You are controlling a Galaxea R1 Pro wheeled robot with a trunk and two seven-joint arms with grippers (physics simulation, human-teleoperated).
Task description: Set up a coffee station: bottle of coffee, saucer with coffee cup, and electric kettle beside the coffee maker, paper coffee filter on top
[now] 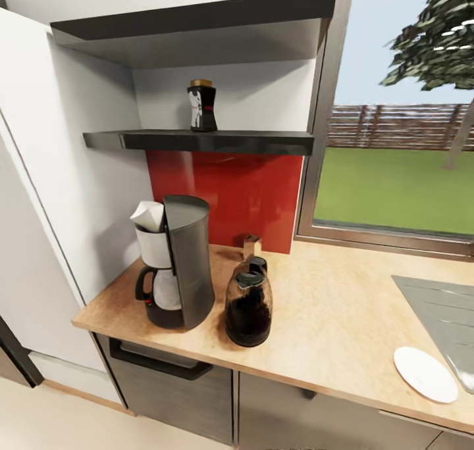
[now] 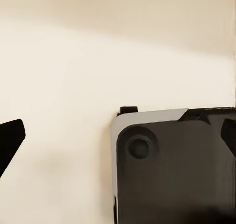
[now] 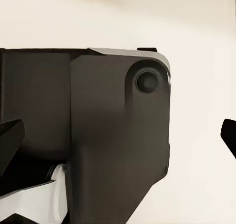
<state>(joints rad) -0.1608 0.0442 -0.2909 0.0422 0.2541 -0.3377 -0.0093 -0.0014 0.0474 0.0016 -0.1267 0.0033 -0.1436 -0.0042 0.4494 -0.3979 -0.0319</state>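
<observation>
A: What lay nearest the robot?

B: The saucer (image 1: 425, 374), flat and bare near the front edge of the countertop (image 1: 342, 325), well to the right of the other things and just beside a steel sink drainboard (image 1: 440, 312). No cup sat on it.

A: And the grippers?

B: In each wrist view, dark fingertips sat far apart at the frame's two sides, so the left gripper (image 2: 118, 140) and the right gripper (image 3: 118, 135) were both wide open and held nothing. Both pointed down over pale floor and the robot's dark base.

A: Farther in?

B: The electric kettle (image 1: 248, 302) stood just beside the coffee maker (image 1: 176, 264), seemingly where the task wanted it. The paper coffee filter (image 1: 149, 215) rested on top of the machine's filter housing.

A: And at the back?

B: The bottle of coffee (image 1: 203, 106) stood upright on the kitchen shelf (image 1: 197, 141), above a red backsplash (image 1: 230, 190), not yet brought down.
</observation>
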